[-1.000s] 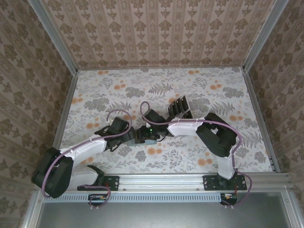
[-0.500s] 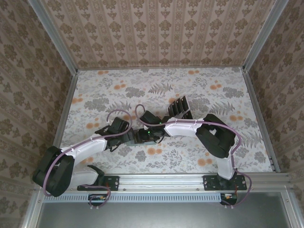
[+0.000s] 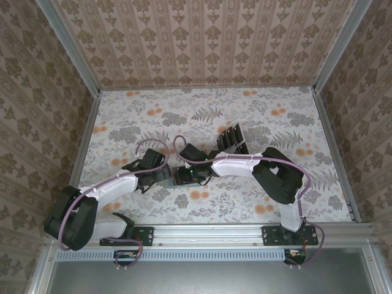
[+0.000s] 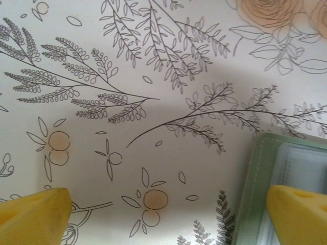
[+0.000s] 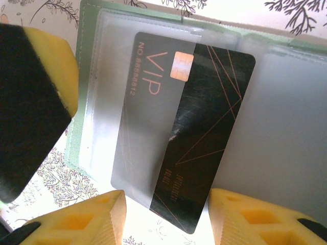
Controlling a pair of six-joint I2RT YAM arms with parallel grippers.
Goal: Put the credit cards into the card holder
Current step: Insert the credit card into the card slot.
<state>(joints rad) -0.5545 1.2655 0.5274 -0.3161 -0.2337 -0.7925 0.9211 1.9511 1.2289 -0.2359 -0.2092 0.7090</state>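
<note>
Right wrist view gives you the card holder (image 5: 86, 41) lying open on the counter (image 5: 51, 178) directly under the right gripper (image 5: 167, 214), its clear pockets facing up. One credit card (image 5: 204, 127), grey and black with "VIP" lettering, lies askew on it. The card's left half is grey and its right half is black. Your right gripper is about half open, with a yellow fingertip on either side of the card's near end. You cannot tell whether the fingertips pinch the card or merely flank it.

Past the left fingertip, a yellow-and-black pad (image 5: 36, 92) of the left gripper (image 4: 166, 214) overlaps the holder's left edge. Left wrist view shows that gripper spread wide and holding nothing, one fingertip over bare counter and the other over a corner of the holder.

Top external view puts a clear rack (image 3: 231, 138) beyond and to the right of both grippers, with dark cards standing in it, too small to count. Counted: one holder, one card in it, one rack.
</note>
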